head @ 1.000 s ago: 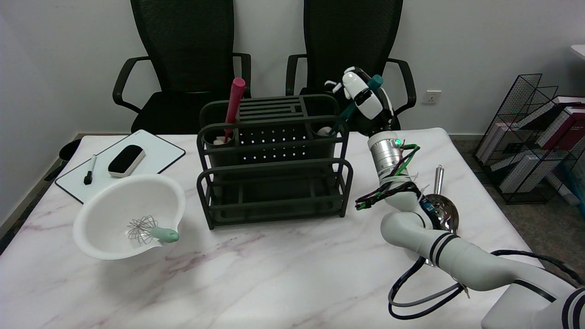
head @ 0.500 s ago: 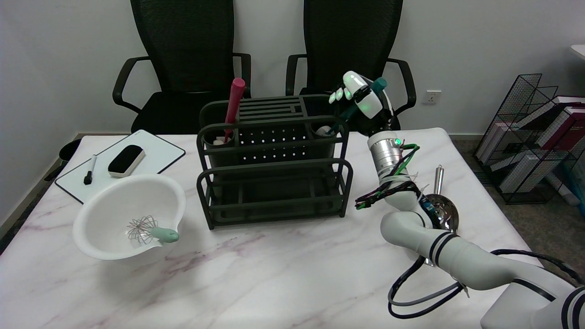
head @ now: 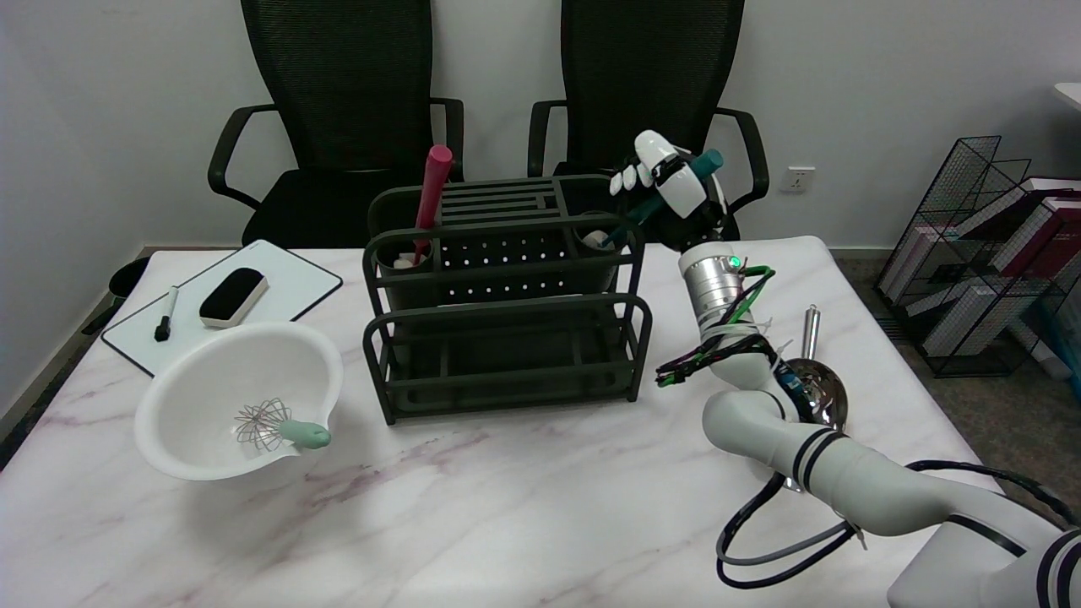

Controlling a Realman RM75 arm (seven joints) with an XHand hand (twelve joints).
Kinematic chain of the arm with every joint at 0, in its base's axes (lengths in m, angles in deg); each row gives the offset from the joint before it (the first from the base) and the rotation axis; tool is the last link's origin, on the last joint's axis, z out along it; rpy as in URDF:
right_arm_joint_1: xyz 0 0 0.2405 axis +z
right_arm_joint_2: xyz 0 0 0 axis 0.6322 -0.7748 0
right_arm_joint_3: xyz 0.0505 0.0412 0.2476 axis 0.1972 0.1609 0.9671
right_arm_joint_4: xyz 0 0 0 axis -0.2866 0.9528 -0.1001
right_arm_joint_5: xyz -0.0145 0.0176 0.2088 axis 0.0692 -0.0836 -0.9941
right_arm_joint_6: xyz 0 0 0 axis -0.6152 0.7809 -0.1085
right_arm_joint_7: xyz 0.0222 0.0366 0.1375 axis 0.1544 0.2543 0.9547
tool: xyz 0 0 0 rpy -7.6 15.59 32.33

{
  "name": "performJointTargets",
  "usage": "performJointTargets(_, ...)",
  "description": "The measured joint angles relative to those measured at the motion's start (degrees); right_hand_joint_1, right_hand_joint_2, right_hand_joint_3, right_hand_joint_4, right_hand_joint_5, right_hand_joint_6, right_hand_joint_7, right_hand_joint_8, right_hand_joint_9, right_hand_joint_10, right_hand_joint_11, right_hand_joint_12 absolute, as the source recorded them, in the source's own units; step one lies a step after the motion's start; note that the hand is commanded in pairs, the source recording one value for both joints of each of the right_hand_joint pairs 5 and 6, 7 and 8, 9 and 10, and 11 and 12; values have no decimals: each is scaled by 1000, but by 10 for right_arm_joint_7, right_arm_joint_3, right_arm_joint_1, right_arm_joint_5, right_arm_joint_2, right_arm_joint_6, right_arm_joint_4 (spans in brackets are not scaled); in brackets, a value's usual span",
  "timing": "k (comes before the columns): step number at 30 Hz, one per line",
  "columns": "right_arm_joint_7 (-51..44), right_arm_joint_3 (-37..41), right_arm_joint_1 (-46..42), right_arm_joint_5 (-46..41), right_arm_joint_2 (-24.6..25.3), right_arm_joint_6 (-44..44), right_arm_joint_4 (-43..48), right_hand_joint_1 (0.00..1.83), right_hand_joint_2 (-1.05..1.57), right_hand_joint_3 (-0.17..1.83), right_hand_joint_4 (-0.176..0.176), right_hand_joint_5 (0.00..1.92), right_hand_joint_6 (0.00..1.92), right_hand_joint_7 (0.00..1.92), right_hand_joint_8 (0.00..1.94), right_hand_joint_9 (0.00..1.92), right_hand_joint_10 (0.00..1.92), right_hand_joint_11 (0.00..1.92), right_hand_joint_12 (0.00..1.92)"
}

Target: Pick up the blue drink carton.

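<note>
No blue drink carton can be made out anywhere in the head view; if it is present it is hidden, perhaps behind the dark rack (head: 507, 295) or the arm, and its place cannot be told. The right hand (head: 667, 181) is raised above the rack's back right corner, seen against the black chair (head: 650, 84); its fingers (head: 629, 179) curl around the upper shaft of a teal-handled utensil (head: 708, 159), and it appears to grip that handle, though the dark background blurs the exact contact; the utensil's lower end slants down into the rack's right cup (head: 598, 241), tip hidden inside. A red-handled utensil (head: 435, 190) stands in the left cup, lower end hidden; a metal ladle (head: 815, 371) lies on the marble table (head: 507, 507) partly covered by the right arm; a white bowl (head: 241, 397) at left holds a whisk (head: 274, 425); a whiteboard (head: 283, 291) carries an eraser (head: 234, 295) and a marker (head: 166, 314).
</note>
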Motion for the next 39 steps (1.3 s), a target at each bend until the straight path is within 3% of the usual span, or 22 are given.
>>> performJointTargets(13,-2,0,4,1,2,-4,1,1077,724,906,0,1920,1920,1793,1793,1638,1638,1487,1487)
performJointTargets(22,-3,-10,20,8,2,-18,3,1052,823,898,0,1920,1920,1870,1870,1758,1758,1698,1698)
performJointTargets(27,-3,-17,31,17,2,-36,6,1039,1021,834,0,1920,1920,1920,1920,1897,1897,1919,1919)
performJointTargets(39,-7,-23,47,52,-5,-99,24,1002,1394,668,0,1920,1920,1920,1920,1920,1920,1920,1920)
